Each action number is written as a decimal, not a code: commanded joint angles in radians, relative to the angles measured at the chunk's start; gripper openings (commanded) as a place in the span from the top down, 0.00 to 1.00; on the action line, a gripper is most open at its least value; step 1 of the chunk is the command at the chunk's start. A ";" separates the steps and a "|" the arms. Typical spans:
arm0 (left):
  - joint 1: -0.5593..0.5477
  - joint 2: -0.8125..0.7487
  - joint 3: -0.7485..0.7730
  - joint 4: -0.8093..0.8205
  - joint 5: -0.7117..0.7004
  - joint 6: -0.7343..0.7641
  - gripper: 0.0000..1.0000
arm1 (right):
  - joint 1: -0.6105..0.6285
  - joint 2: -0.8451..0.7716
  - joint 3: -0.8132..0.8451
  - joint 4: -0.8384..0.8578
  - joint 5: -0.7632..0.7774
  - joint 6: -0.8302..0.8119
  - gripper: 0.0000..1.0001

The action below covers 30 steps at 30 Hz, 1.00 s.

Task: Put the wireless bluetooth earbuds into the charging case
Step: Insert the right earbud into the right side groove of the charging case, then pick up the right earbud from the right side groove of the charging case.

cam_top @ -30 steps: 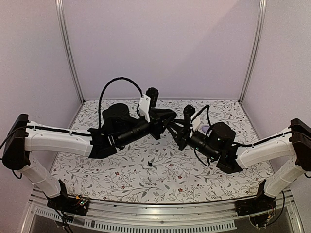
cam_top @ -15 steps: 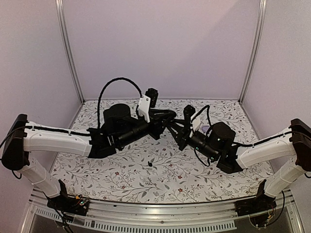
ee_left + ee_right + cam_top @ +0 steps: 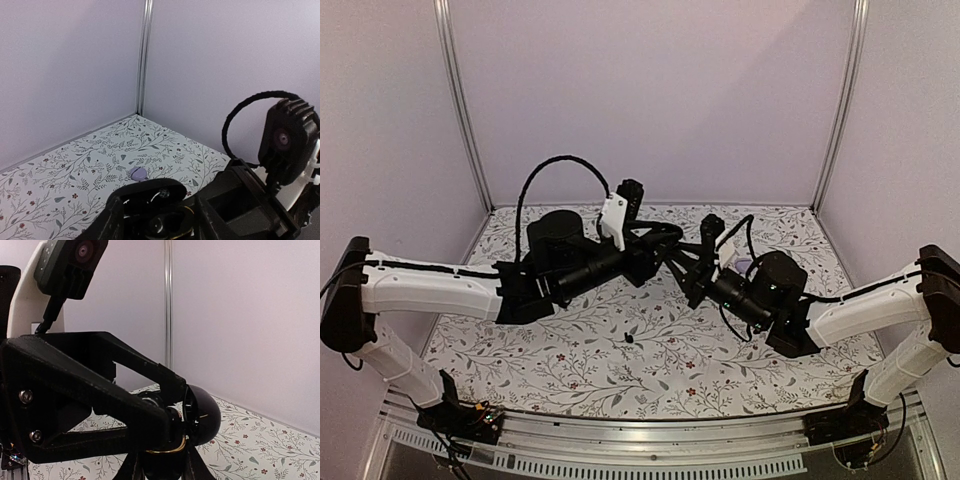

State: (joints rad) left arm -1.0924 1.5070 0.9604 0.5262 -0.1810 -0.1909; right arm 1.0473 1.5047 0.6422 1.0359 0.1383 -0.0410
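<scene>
Eased back leftward since a second ago: left pincer (image 3: 670, 245), raised over mid-tabletop, tip at the charging case (image 3: 202, 415); cannot tell whether spread or pressed together. Below, nearer the front edge, one loose earbud (image 3: 629, 340) on the floral cloth (image 3: 570, 375), well apart from both pincers, left arm nearer, long axis too small to tell. Second earbud not made out. Right pincer (image 3: 688, 272) pinching the case aloft. Small lavender piece (image 3: 138, 173) right of centre, toward the far edge, blocking nothing.

charging case (image 3: 205, 415): largely hidden behind left gripper (image 3: 170, 432) | earbud (image 3: 629, 339): speck, shape unreadable | right fingers (image 3: 133, 468): cropped by bottom edge
</scene>
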 commanded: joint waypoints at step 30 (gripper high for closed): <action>0.059 -0.302 -0.076 -0.237 0.266 0.199 0.58 | -0.069 -0.052 -0.052 0.118 -0.264 0.160 1.00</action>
State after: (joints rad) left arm -1.0496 1.2369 0.8936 0.3256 0.0235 -0.0483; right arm 0.9924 1.4982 0.5964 1.1721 -0.0944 0.1009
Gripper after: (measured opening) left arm 0.474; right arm 0.198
